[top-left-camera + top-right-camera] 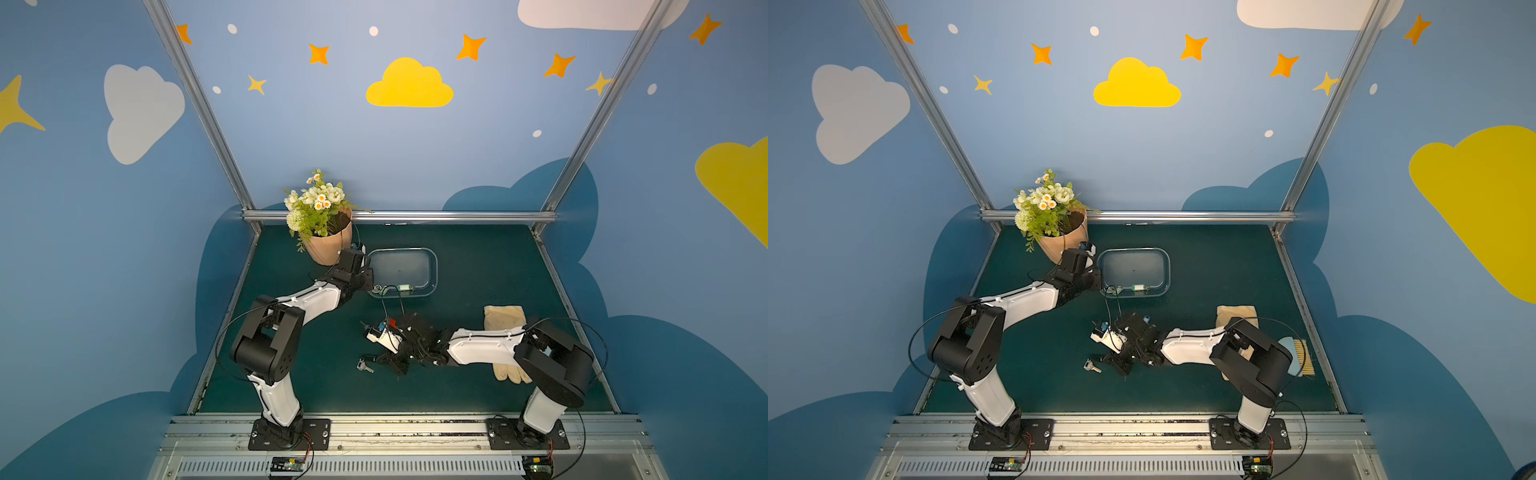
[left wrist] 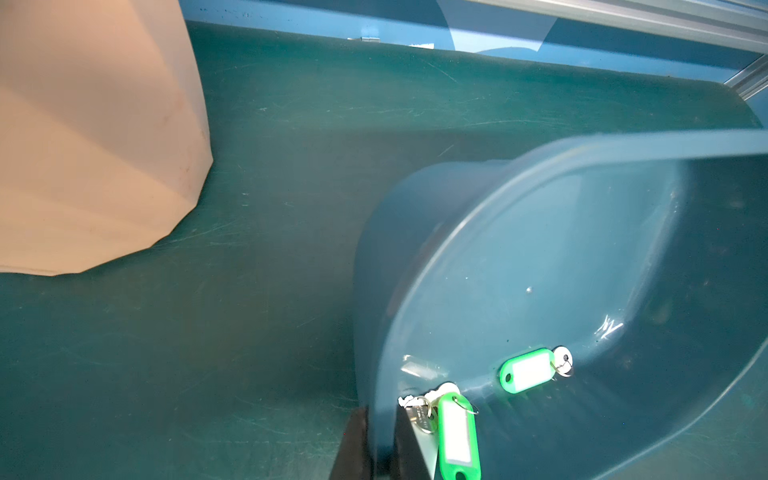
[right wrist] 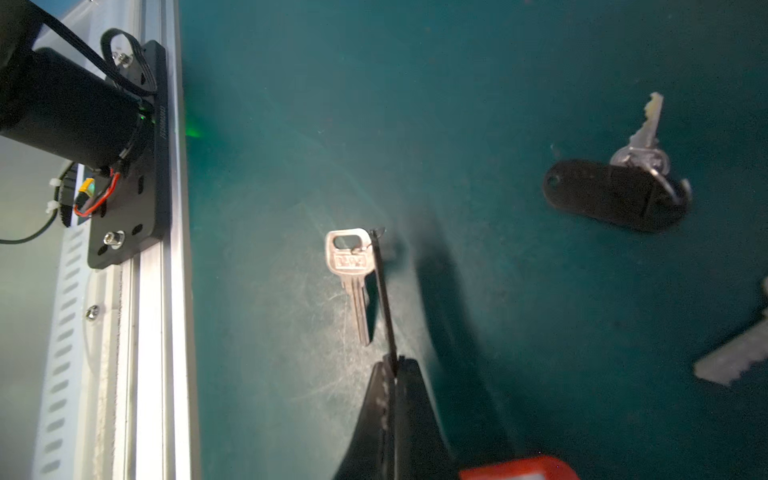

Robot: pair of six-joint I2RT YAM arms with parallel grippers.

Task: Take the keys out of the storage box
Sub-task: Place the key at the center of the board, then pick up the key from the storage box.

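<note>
two green-tag keys (image 2: 528, 370) in the storage box (image 1: 436, 270), others out in front of it
left gripper (image 2: 380, 446) clamps the box's near corner wall, beside those keys; right gripper (image 3: 392, 374), in front of the box, pinches a black tag (image 3: 382, 291) with a silver key (image 3: 349, 274) hanging; a black-fob key (image 3: 615, 195) lies near.

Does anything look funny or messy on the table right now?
Nothing looks broken. One funny bit: the right gripper pinches a thin black tag by its edge, so its silver key dangles beside it. More lie scattered on the green mat, like the black-fob key. Two green-tag keys sit in the storage box.
</note>
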